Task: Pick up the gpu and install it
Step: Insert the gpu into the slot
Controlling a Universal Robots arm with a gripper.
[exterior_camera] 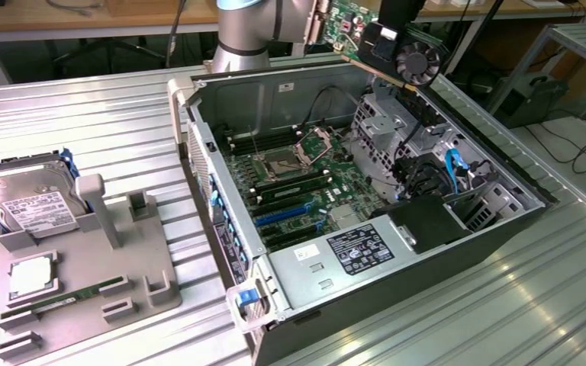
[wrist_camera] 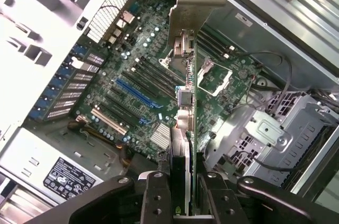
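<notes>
Gripper (wrist_camera: 184, 195) jaws were pinching the gpu (wrist_camera: 187, 102) edge-on between them, at the end opposite the bracket. The card hung below the jaws, over the open computer case (exterior_camera: 375, 305) and motherboard (wrist_camera: 127, 86). Judged light, stiff, fragile: hold bare board edges, avoid the fan (exterior_camera: 418, 59).

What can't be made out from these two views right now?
- gpu, exterior view: its top is cut off by the picture's upper edge.
- gpu, wrist view: seen edge-on in the gripper, so its fan face is hidden.
- Whether it is lined up over the blue slot: cannot tell from either angle.
- Power supply label: print too small to read.
</notes>
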